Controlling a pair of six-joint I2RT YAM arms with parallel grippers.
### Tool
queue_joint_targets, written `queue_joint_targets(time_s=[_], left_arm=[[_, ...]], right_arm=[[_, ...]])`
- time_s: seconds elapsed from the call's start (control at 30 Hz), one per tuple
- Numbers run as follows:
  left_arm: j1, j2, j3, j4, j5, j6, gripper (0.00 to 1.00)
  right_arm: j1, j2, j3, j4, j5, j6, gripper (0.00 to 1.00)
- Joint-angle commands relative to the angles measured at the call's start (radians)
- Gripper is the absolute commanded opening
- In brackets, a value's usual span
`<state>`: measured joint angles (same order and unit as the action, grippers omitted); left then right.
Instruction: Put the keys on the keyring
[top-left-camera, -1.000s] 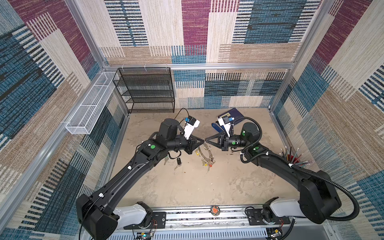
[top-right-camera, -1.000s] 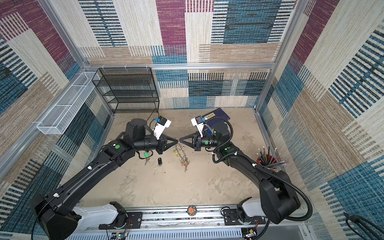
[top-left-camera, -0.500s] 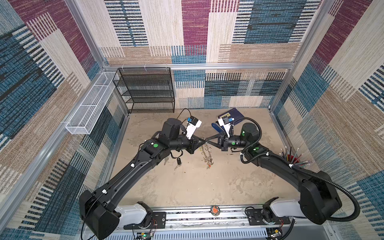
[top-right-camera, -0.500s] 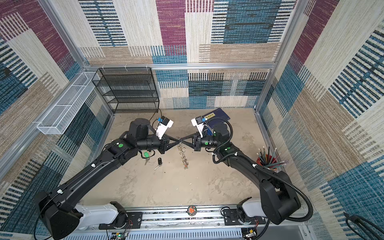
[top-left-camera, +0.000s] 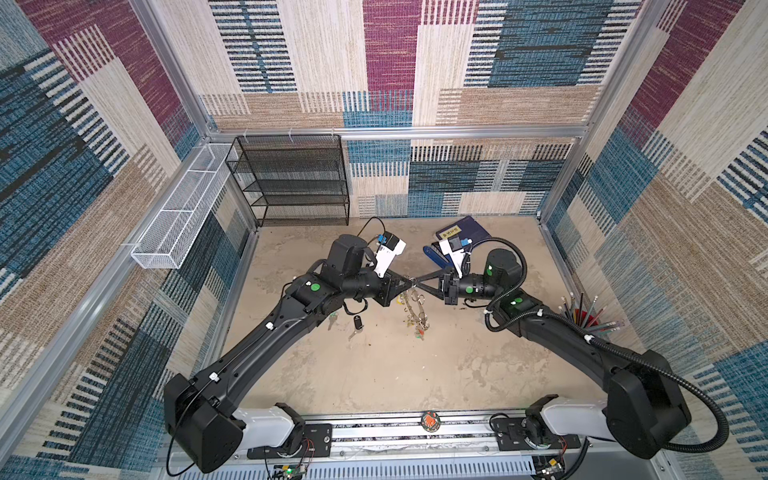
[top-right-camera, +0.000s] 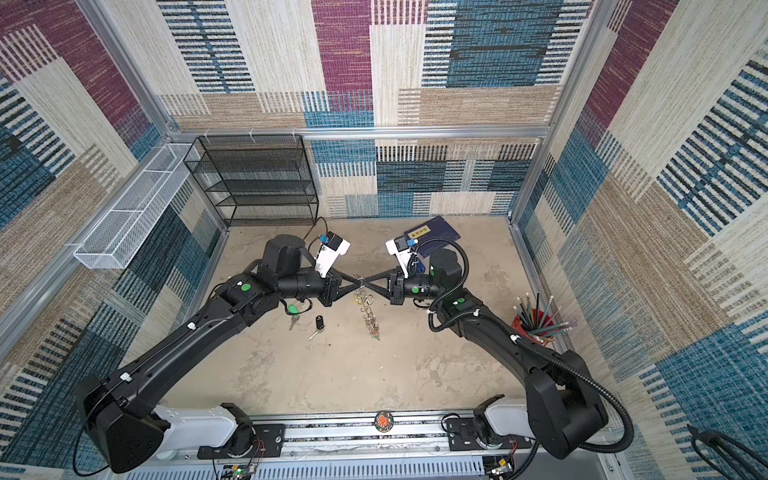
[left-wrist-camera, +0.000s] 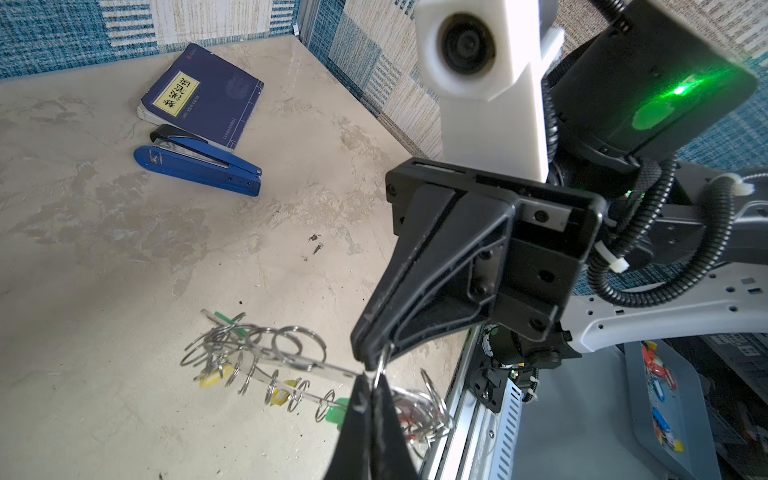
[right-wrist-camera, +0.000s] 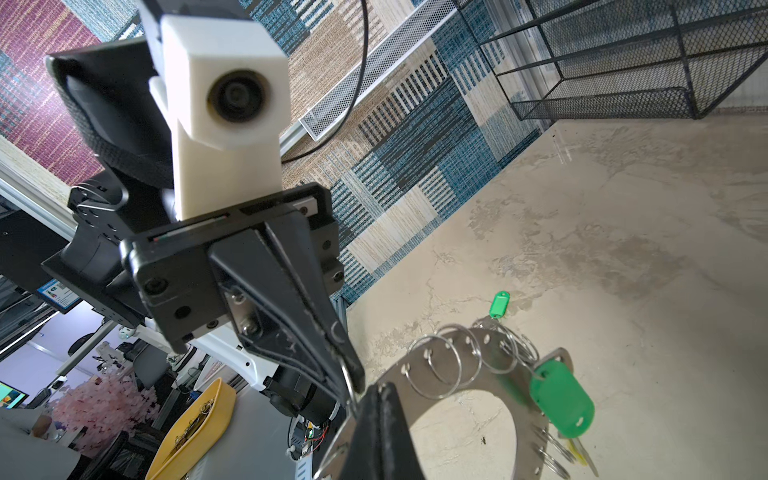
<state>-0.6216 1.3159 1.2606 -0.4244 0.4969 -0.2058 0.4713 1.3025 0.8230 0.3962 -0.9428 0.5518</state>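
- The black left gripper (top-left-camera: 409, 283) and black right gripper (top-left-camera: 418, 284) meet tip to tip above the beige tabletop (top-left-camera: 374, 374). Each has its jaws pressed together on the keyring's top edge.
- The flat grey metal ring-shaped keyring (top-left-camera: 414, 309), rimmed with silver split rings and coloured tags, hangs below them.
- The small silver key with black plastic tag (top-left-camera: 356, 323) and the small silver key with green plastic tag (top-right-camera: 293, 309) lie on the tabletop by the left arm.

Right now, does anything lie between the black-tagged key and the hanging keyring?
Nothing visible: only bare tabletop separates the small silver key with the black plastic tag from the flat grey metal keyring disc. The left pincer and right pincer are shut on one of its split rings.
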Motion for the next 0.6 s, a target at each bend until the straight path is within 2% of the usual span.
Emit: queue_joint_targets(time_s=[0.0, 0.17, 0.27, 0.47, 0.57], left_arm=[[0.006, 0.006, 0.008, -0.005, -0.11, 0.005, 0.0], [0.009, -0.006, 0.005, 0.012, -0.097, -0.01, 0.0], [0.02, -0.033, -0.027, 0.068, -0.037, -0.034, 0.0], [0.034, -0.129, -0.194, 0.391, 0.151, -0.132, 0.0], [0.035, -0.154, -0.255, 0.524, 0.187, -0.185, 0.0]], right_arm=[[0.006, -0.024, -0.004, 0.114, -0.117, 0.009, 0.0], [-0.022, -0.047, -0.021, 0.143, -0.124, 0.032, 0.0], [-0.061, -0.063, -0.032, 0.145, -0.125, 0.04, 0.02], [-0.082, -0.104, -0.048, 0.155, -0.118, 0.052, 0.24], [-0.082, -0.119, -0.05, 0.153, -0.119, 0.052, 0.34]])
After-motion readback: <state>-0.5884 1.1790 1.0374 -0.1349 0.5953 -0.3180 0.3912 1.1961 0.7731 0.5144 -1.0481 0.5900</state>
